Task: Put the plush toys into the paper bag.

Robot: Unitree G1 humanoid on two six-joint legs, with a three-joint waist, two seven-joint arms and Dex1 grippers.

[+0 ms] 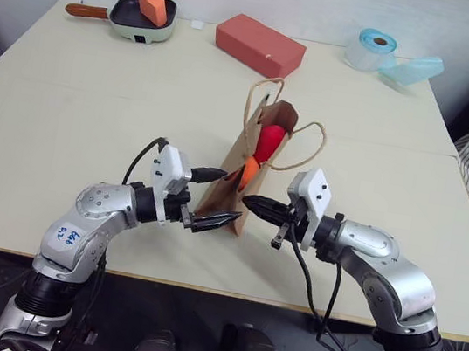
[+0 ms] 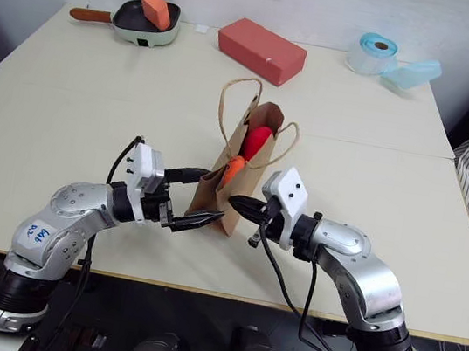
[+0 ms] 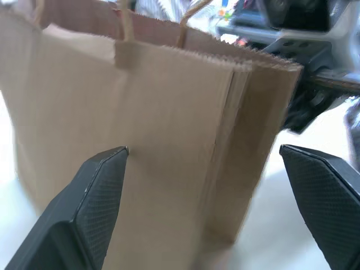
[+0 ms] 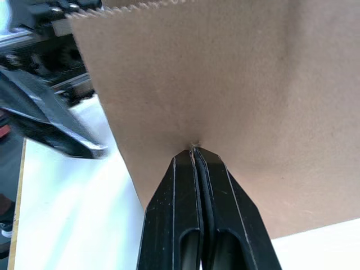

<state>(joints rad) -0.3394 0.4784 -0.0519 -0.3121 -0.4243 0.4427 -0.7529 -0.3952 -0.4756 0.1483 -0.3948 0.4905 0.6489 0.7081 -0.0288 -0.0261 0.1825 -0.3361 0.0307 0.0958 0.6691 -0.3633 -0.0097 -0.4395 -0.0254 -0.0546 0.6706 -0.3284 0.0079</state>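
Right gripper [image 4: 194, 151] fully closed, tips pinching the side wall of the paper bag [image 1: 232, 180]. Left gripper [image 1: 210, 197] spread wide, empty, jaws framing the bag's near end without contact.

Bag stands upright mid-table. Orange fish [image 1: 249, 171] and red toy [image 1: 268, 141] seen through the bag mouth, lying inside below the rim.

Judgement: bag should be steadied by the left jaws; hard side pushes risk tipping it.

Elsewhere: orange wedge block [image 1: 153, 7] sits in the pan [image 1: 139, 20].
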